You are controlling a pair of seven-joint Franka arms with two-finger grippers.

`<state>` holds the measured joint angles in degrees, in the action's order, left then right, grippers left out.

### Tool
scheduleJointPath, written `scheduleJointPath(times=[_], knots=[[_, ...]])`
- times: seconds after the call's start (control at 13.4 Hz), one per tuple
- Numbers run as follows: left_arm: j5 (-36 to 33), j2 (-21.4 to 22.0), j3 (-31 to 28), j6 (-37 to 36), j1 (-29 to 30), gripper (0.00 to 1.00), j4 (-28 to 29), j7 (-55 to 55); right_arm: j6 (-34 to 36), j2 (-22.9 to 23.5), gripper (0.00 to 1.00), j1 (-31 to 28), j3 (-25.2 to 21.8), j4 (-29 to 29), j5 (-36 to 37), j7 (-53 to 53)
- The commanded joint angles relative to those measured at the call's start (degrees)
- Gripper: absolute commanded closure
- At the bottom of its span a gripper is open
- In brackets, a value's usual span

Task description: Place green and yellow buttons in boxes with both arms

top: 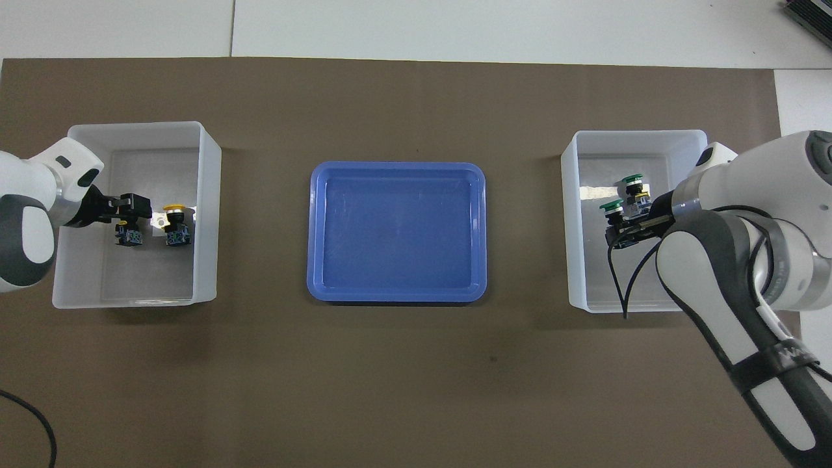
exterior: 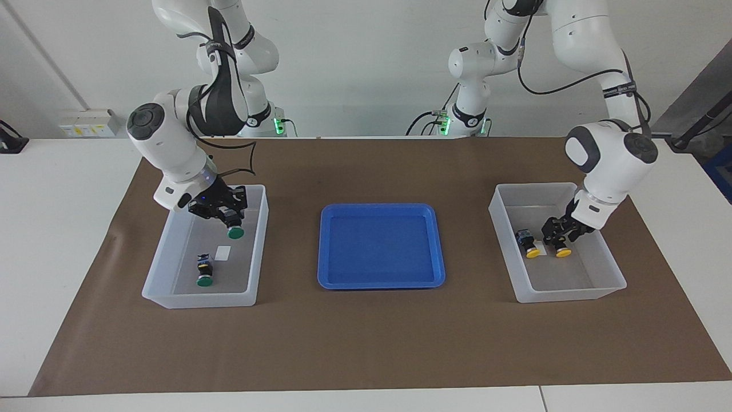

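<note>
You are looking at two white arms working over a brown mat [exterior: 366, 343] on a white surface [exterior: 57, 229]. In the left part of the facing view, the right pincer [exterior: 230, 218] is hanging over the box at the right arm's end [exterior: 171, 229]. It is squeezing the held green button [exterior: 234, 232], and the round green cap is pointing down and a bit toward the camera. The button is up in the air and is not touching the box floor. The other green button [exterior: 204, 273] is lying inside the same box, lower in that view, beside a small white label [exterior: 223, 252]. In the right part of the facing view, the left pincer [exterior: 563, 237] is reaching down into the box at the left arm's end [exterior: 572, 294]. The yellow button under the pincer [exterior: 563, 250] is sitting right below its tips, low in the box. This pincer is not gripping that button but standing open around it. The second yellow button [exterior: 530, 246] is lying just beside it, toward the middle of the picture. A blue tray [exterior: 380, 281] is sitting in the middle of the mat, between the two boxes.
</note>
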<state>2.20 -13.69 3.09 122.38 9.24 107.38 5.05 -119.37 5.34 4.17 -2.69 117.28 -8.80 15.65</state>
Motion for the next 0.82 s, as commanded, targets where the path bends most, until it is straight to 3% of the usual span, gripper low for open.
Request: scheduleJointPath(times=[0.0,0.22,0.3,0.6,0.67,0.74], knots=[[-0.2,0.1,-0.6,-14.7,-1.9,0.04,-10.9,0.5,-6.1,-0.6,1.0,-2.0,0.9,5.6,1.3,3.1],[-2.1,2.2,-0.2,-25.7,-3.9,0.0,-17.2,0.5,-9.1,-0.1,0.99,-2.6,0.9,7.6,1.4,3.4],[-2.1,3.9,-0.2,-26.8,-4.9,0.0,-17.2,0.5,-9.6,0.6,0.94,-3.0,0.9,7.8,1.5,3.4],[-2.1,11.6,0.0,-31.5,-6.6,0.0,-15.3,-0.3,-13.0,2.2,0.58,-3.6,0.9,8.0,2.0,3.4],[-2.1,13.4,0.0,-31.9,-7.3,0.0,-14.2,-1.1,-12.9,2.2,0.44,-3.6,0.9,8.0,2.1,3.3],[-2.1,14.9,0.0,-32.1,-7.7,0.0,-13.2,-3.1,-12.8,2.3,0.0,-3.5,0.9,7.6,2.0,2.7]])
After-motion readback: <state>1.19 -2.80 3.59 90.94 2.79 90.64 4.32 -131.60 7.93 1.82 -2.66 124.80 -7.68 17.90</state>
